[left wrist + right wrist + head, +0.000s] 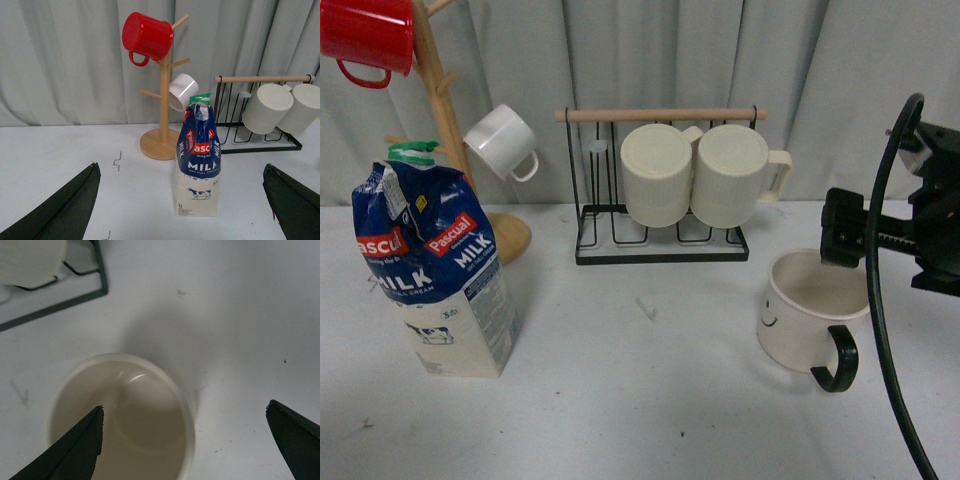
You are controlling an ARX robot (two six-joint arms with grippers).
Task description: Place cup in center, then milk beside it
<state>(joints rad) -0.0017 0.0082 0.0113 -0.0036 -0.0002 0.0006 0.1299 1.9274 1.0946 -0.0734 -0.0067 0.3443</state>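
Prog 0/2 | cup (810, 310) upright on R side, not at center (590, 360) | milk (435, 270) standing L side | R gripper (185, 407) over cup, jaws spread, no grip yet | L gripper (181, 166) jaws spread, short of milk | you've both moves left.

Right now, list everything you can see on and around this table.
milk carton: 1, dark blue and cream, green cap, table's left
smiley cup: 1, cream, black handle, table's right
ribbed mugs: 2, cream, hanging on the wire rack
wire rack: 1, black, wooden bar, back centre
mug tree: 1, wooden, back left
red mug: 1, on the tree's top
small white mug: 1, on a lower peg
table: 1, white
curtain: grey, behind
left gripper: black, open, facing the carton
right gripper: black, open, over the cup
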